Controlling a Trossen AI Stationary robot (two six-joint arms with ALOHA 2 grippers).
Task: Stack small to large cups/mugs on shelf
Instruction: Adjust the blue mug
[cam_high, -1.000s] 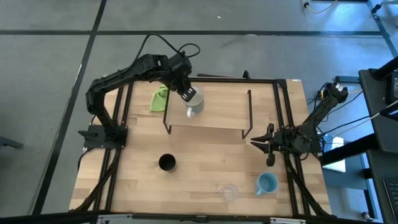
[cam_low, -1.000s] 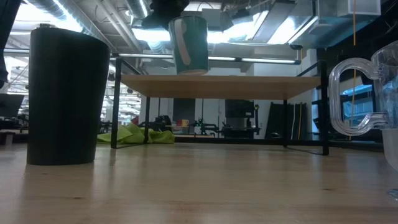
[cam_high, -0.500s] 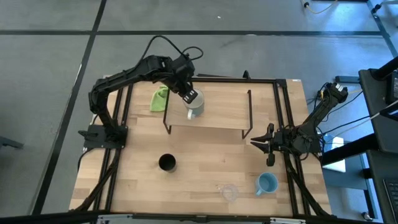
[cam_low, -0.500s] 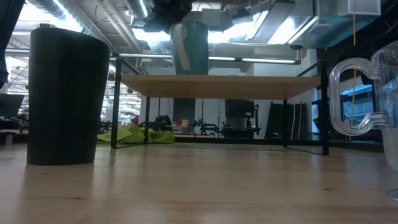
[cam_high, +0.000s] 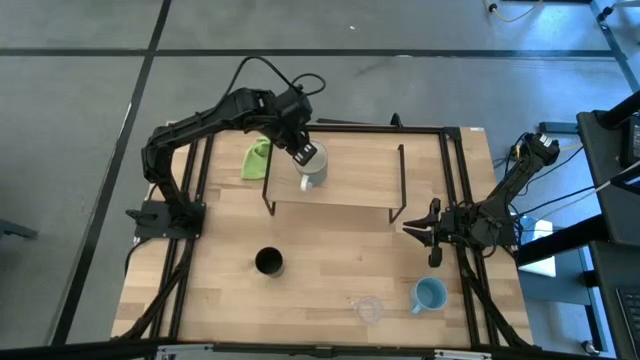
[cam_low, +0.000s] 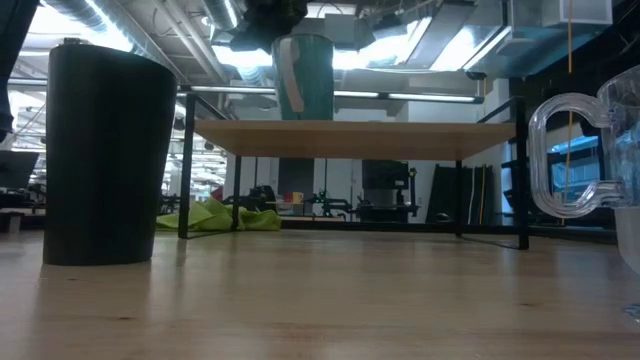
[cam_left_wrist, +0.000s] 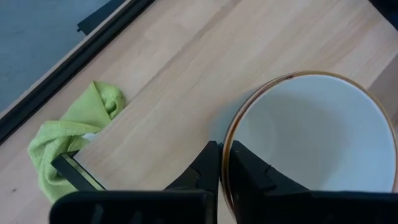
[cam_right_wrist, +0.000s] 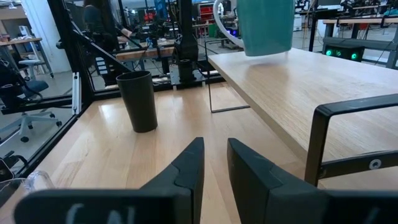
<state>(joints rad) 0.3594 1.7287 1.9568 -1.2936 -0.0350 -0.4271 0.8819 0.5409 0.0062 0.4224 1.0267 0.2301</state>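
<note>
My left pincer (cam_high: 303, 153) is clamped narrowly on the rim of the teal mug (cam_high: 313, 170), one finger inside and one outside, holding it over the left end of the shelf (cam_high: 350, 185). Seen level from the low view, the mug's base sits at or just above the shelf board; I cannot tell whether it is touching. I judge this to be the first placement, not yet released, so most of the task is left. Three vessels wait on the bench (cam_high: 330, 260) below and in front of the shelf: the black cup (cam_high: 268, 263) toward the left, the clear cup (cam_high: 369, 309) near the front edge, and the light blue mug (cam_high: 429, 295) just beside it on the right. None is nested in another. My right pincer (cam_high: 433, 232) hangs idle near the shelf's right end, its fingers a little apart and holding nothing. The bench is a light wood-plank top in a black frame; the shelf is a narrower pale board on thin black legs. A crumpled green cloth (cam_high: 256, 160) lies on the bench just beyond the shelf's left end. Around the bench is a grey floor crossed by dark lines. Beyond it, a workshop space shows bright ceiling lights, exposed ducts, an office chair (cam_right_wrist: 25, 106) and other benches with equipment.
</note>
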